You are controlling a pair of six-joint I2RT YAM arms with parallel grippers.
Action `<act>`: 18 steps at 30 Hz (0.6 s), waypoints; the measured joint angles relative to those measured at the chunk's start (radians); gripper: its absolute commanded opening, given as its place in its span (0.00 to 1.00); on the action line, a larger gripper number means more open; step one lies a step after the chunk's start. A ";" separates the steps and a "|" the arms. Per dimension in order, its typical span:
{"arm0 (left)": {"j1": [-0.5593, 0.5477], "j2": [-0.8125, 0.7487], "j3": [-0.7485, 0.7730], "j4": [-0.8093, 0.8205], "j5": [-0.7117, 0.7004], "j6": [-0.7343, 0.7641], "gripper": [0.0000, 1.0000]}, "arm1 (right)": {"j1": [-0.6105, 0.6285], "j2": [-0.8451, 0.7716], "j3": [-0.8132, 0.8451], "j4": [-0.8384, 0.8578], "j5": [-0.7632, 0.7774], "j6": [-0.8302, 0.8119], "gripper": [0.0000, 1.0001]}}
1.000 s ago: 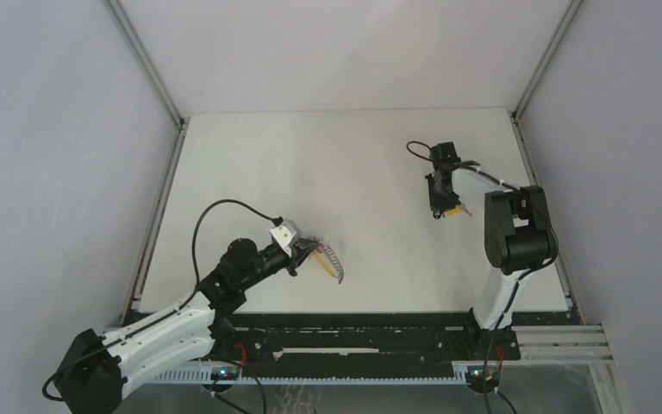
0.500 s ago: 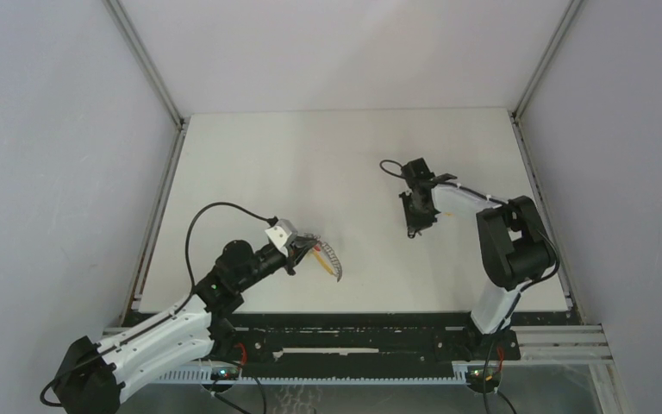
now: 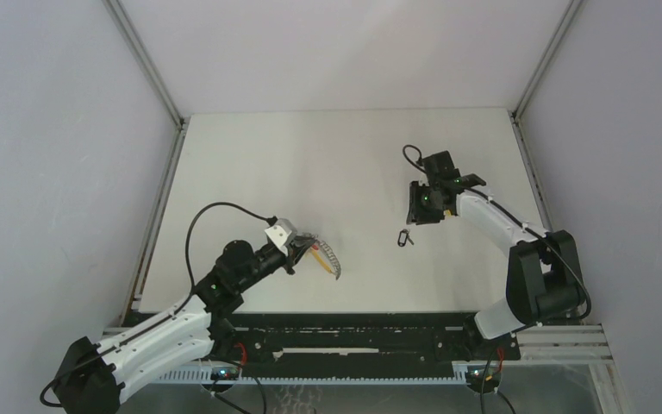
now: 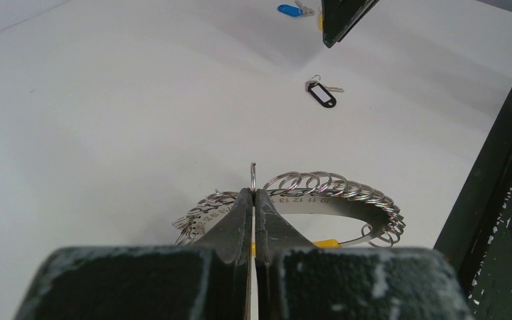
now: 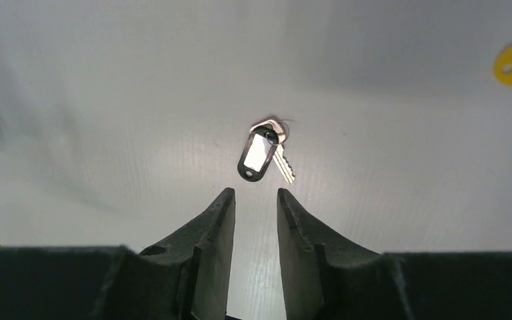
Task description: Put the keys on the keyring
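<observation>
Left hand is clamped shut on one ring of the keyring, near the table's front edge. Right hand is empty with its jaws slightly apart, above the black-tagged key lying loose on the table. Blue key lies farther back.

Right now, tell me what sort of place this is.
Probably a robot test cell: a white table, grey walls on aluminium posts, a left arm and right arm bolted to a rail.

Both arms wear white shells, black joints, looping black cables.
</observation>
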 measured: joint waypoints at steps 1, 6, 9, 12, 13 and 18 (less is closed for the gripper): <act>0.000 0.000 0.000 0.000 -0.001 0.000 0.00 | -0.016 0.002 -0.003 0.003 -0.012 0.008 0.31; 0.000 0.000 0.000 0.000 -0.004 0.000 0.00 | -0.098 0.015 -0.049 0.042 -0.076 0.077 0.31; 0.000 0.000 0.000 0.000 -0.004 0.000 0.00 | -0.141 0.025 -0.095 0.090 -0.121 0.124 0.29; 0.000 0.000 0.000 0.000 -0.004 0.000 0.00 | -0.172 0.067 -0.108 0.127 -0.164 0.160 0.27; 0.000 0.000 0.000 0.000 -0.003 0.000 0.00 | -0.177 0.085 -0.108 0.142 -0.177 0.169 0.26; 0.000 0.000 0.000 0.000 -0.004 0.000 0.00 | -0.190 0.146 -0.120 0.212 -0.239 0.208 0.25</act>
